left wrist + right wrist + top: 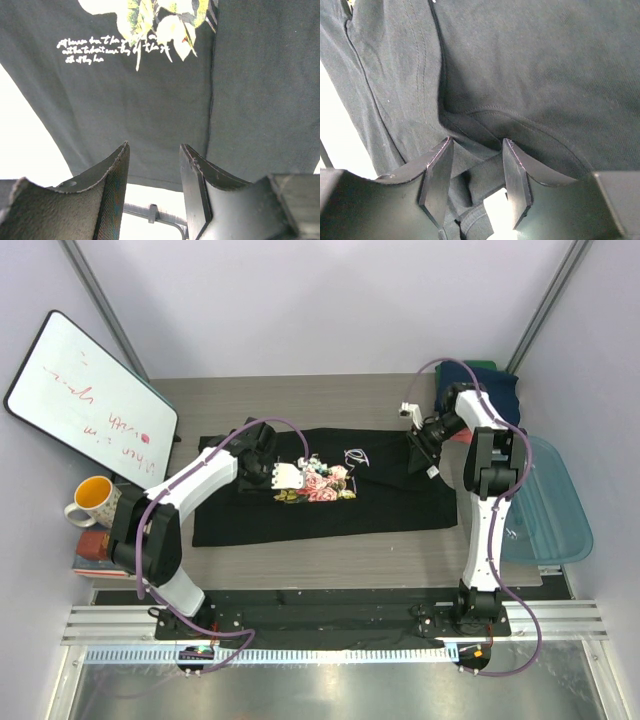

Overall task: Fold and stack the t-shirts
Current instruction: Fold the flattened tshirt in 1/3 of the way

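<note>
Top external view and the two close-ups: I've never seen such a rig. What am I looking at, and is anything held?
The wide picture looks down on a robot's left arm and right arm, bolted at the near edge of the table. Each close-up comes from a wrist camera looking along that arm's two-finger tool. A black t-shirt with a rose print lies spread on the table; a blue plastic tub sits right, a whiteboard and mug left. The left tool stands open beside the print. The right tool has a fold of the shirt between its fingers, not yet pinched.
</note>
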{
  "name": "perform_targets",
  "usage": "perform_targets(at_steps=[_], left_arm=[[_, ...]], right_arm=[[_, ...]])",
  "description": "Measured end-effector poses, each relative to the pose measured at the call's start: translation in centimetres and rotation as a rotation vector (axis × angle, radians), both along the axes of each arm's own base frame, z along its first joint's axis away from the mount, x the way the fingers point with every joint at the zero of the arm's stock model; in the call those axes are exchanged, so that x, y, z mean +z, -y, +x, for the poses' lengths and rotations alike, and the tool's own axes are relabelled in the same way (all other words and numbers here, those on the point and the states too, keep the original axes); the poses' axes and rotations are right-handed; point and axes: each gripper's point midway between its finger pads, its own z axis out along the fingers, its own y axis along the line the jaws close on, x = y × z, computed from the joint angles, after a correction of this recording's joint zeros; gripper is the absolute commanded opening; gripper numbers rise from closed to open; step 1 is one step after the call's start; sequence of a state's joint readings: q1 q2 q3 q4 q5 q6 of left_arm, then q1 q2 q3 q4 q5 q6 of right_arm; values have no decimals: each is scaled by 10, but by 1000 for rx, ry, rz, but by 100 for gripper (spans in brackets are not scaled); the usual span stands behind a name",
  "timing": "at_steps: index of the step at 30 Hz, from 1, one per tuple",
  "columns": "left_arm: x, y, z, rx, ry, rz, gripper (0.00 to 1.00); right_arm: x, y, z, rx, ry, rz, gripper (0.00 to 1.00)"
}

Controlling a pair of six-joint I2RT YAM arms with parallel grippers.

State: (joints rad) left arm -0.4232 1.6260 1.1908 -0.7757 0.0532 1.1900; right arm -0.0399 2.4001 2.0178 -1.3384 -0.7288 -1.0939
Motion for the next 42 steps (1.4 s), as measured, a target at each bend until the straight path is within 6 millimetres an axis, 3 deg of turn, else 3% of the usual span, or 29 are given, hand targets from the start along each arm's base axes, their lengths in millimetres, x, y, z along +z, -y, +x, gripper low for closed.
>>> perform_targets(at_steps=[2,4,5,6,16,20,25,29,34,42], left_arm=[[0,0,0,0,0,0,45],[0,0,0,0,-1,0,46],[-1,0,0,0,-2,0,45],[-1,0,0,1,-4,0,46],[-3,0,0,0,-8,3,45],[-3,0,0,0,-9,2,46],[-5,2,-1,-3,-16,-2,45],[-6,2,-1,-4,-18,-3,46],[-8,3,0,-4,-20,-4,45],[-9,5,2,-6,-19,-11,45]], right_arm=[[0,-3,-1,7,0,-1,40],[0,-5,-1,16,3,-2,22],[-1,-6,-1,22,4,-4,6],[-1,-7,-1,26,5,-7,1],[0,-6,-2,45,12,-49,1],[18,-3,4,48,71,-73,1],[61,-8,20,68,224,-104,1],[72,-16,27,88,287,-115,2],[64,-25,38,116,339,-153,3],[26,-34,51,112,408,-225,5]])
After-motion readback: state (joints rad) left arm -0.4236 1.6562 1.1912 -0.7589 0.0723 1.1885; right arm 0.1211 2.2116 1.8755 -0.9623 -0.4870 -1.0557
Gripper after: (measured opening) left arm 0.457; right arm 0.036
